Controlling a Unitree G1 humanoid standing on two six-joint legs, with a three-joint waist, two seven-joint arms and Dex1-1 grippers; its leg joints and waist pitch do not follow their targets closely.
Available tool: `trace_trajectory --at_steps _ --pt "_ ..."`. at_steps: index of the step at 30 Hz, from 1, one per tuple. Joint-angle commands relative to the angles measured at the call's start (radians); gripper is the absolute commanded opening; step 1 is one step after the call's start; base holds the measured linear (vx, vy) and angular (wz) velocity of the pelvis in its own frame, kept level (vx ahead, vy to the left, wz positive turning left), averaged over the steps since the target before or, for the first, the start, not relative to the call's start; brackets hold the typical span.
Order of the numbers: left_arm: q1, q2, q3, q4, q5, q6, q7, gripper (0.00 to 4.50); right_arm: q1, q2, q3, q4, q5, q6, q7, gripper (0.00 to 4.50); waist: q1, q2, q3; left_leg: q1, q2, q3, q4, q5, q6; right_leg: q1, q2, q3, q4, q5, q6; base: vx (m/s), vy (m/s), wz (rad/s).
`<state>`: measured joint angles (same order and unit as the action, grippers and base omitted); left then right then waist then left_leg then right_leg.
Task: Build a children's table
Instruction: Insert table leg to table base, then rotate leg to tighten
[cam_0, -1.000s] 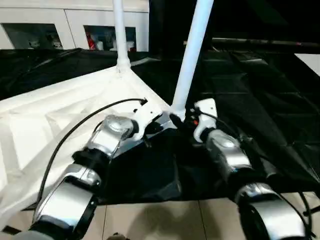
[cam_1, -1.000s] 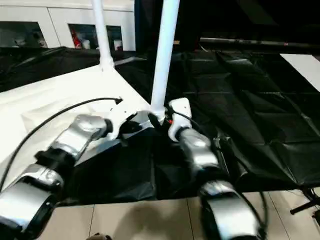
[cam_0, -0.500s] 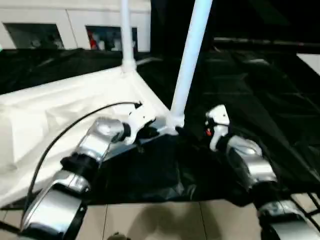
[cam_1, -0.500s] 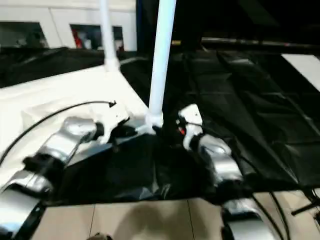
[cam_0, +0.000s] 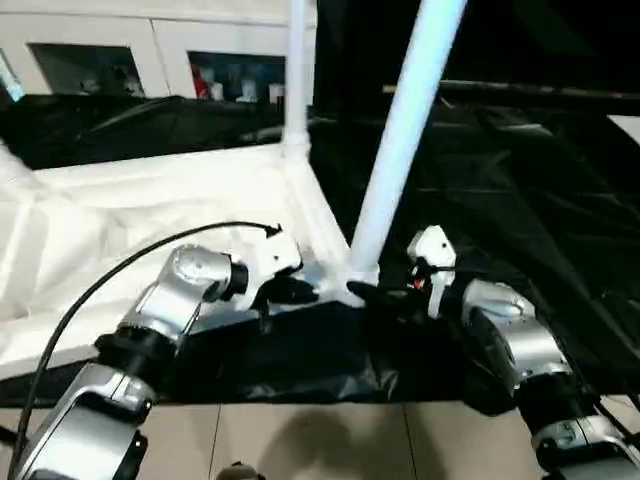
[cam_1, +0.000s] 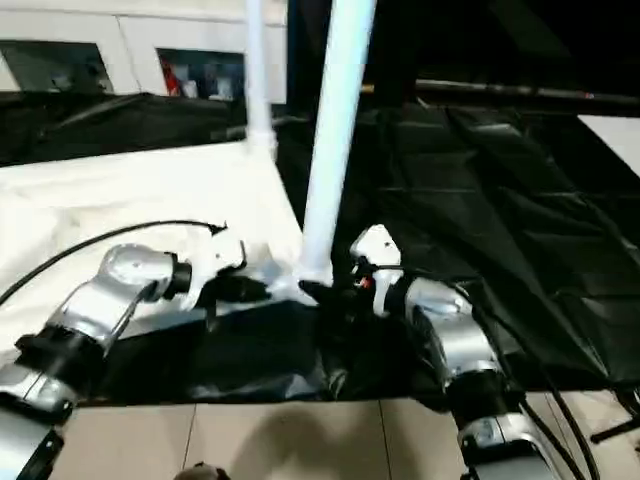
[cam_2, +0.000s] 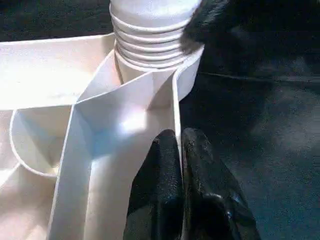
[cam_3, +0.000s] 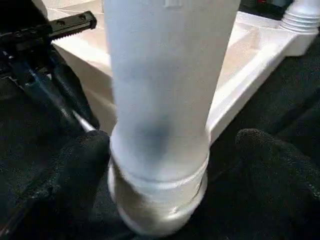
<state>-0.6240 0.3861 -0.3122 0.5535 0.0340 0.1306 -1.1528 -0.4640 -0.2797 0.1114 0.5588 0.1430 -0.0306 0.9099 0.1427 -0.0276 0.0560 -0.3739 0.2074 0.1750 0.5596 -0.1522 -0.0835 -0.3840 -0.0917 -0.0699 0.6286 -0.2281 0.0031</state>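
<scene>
The children's table lies upside down: its white tabletop (cam_0: 120, 220) shows its ribbed underside. One white leg (cam_0: 400, 150) stands in the near corner socket, and a second leg (cam_0: 296, 70) stands in the far corner. My left gripper (cam_0: 295, 292) is shut on the tabletop's rim wall (cam_2: 176, 100) just beside the near socket. My right gripper (cam_0: 365, 290) is open, with one black finger (cam_3: 75, 170) on each side of the near leg's base (cam_3: 160, 165).
The tabletop rests on a black-draped table (cam_0: 520, 180) whose front edge drops to beige floor tiles (cam_0: 300, 440). A white glass-door cabinet (cam_0: 100, 60) lines the back wall. A black cable (cam_0: 100, 290) loops over my left forearm.
The whole picture has shifted, so the camera moved. My right wrist sits slightly farther back from the leg's base than a second ago. The left gripper keeps its hold on the rim.
</scene>
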Motion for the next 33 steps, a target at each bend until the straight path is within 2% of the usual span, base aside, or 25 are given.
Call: trace_trajectory --at_steps 1,11,12,15,19,21,23,25,27,28,33 --pt "0.013 -0.005 -0.036 -0.040 -0.009 0.000 -0.047 0.00 0.000 -0.014 0.009 -0.017 -0.015 -0.011 0.012 4.44 -0.007 0.008 -0.070 0.017 0.025 0.000 -0.050 -0.165 0.042 0.047 -0.049 0.045 -0.063 0.061 -0.252 0.000 0.000 0.00" --pt "0.027 -0.001 -0.041 -0.081 -0.014 0.016 -0.065 0.00 -0.022 -0.007 0.031 0.016 -0.023 -0.044 0.041 4.44 -0.007 0.005 -0.071 0.014 0.023 0.000 -0.047 -0.154 0.046 0.048 -0.048 0.044 -0.060 0.067 -0.248 0.000 0.000 0.00" --pt "0.029 -0.001 -0.040 -0.083 -0.013 0.018 -0.064 0.00 -0.026 -0.005 0.033 0.023 -0.022 -0.047 0.043 4.27 -0.007 0.004 -0.071 0.014 0.023 0.000 -0.046 -0.150 0.048 0.048 -0.047 0.044 -0.059 0.072 -0.249 0.000 0.000 0.00" --pt "0.030 -0.002 -0.037 -0.086 -0.011 0.021 -0.064 0.00 -0.032 -0.004 0.035 0.033 -0.025 -0.051 0.047 4.16 -0.006 0.005 -0.072 0.015 0.023 0.000 -0.046 -0.151 0.049 0.048 -0.048 0.044 -0.059 0.067 -0.250 0.000 0.000 0.00" --pt "0.032 -0.002 -0.036 -0.089 -0.010 0.025 -0.060 0.00 -0.038 0.000 0.033 0.045 -0.031 -0.056 0.048 3.71 -0.007 0.002 -0.072 0.013 0.022 0.000 -0.044 -0.140 0.054 0.049 -0.047 0.044 -0.057 0.078 -0.252 0.000 0.000 0.00" --pt "0.033 -0.002 -0.036 -0.089 -0.011 0.025 -0.059 0.00 -0.040 0.001 0.034 0.049 -0.031 -0.057 0.047 3.65 -0.007 0.002 -0.073 0.013 0.022 0.001 -0.043 -0.138 0.057 0.049 -0.047 0.044 -0.056 0.078 -0.252 0.000 0.000 0.00" --pt "0.034 -0.001 -0.035 -0.088 -0.009 0.026 -0.058 0.00 -0.045 0.001 0.036 0.065 -0.032 -0.066 0.046 3.38 -0.007 0.002 -0.073 0.013 0.022 0.000 -0.042 -0.130 0.060 0.049 -0.047 0.043 -0.055 0.084 -0.253 0.000 0.000 0.00" --pt "0.035 -0.001 -0.035 -0.089 -0.008 0.027 -0.056 0.00 -0.047 0.001 0.038 0.073 -0.033 -0.070 0.045 3.31 -0.007 0.003 -0.074 0.012 0.022 0.000 -0.042 -0.130 0.061 0.049 -0.048 0.043 -0.055 0.086 -0.256 0.000 0.000 0.00" --pt "0.035 -0.001 -0.035 -0.089 -0.008 0.028 -0.055 0.00 -0.048 0.002 0.038 0.077 -0.034 -0.072 0.045 3.04 -0.008 0.003 -0.074 0.013 0.022 0.000 -0.042 -0.131 0.061 0.049 -0.047 0.043 -0.055 0.084 -0.257 0.000 0.000 0.00" --pt "0.035 0.000 -0.034 -0.088 -0.008 0.028 -0.056 0.00 -0.050 0.003 0.038 0.081 -0.035 -0.073 0.043 3.04 -0.007 0.006 -0.074 0.013 0.022 0.000 -0.042 -0.135 0.059 0.049 -0.048 0.043 -0.055 0.080 -0.258 0.000 0.000 0.00" --pt "0.032 -0.011 -0.029 -0.071 -0.003 0.038 -0.031 0.00 -0.047 0.024 0.017 0.109 -0.036 -0.044 -0.010 2.81 -0.010 0.005 -0.073 0.013 0.022 -0.001 -0.044 -0.151 0.049 0.048 -0.048 0.043 -0.057 0.058 -0.256 0.000 0.000 0.00"
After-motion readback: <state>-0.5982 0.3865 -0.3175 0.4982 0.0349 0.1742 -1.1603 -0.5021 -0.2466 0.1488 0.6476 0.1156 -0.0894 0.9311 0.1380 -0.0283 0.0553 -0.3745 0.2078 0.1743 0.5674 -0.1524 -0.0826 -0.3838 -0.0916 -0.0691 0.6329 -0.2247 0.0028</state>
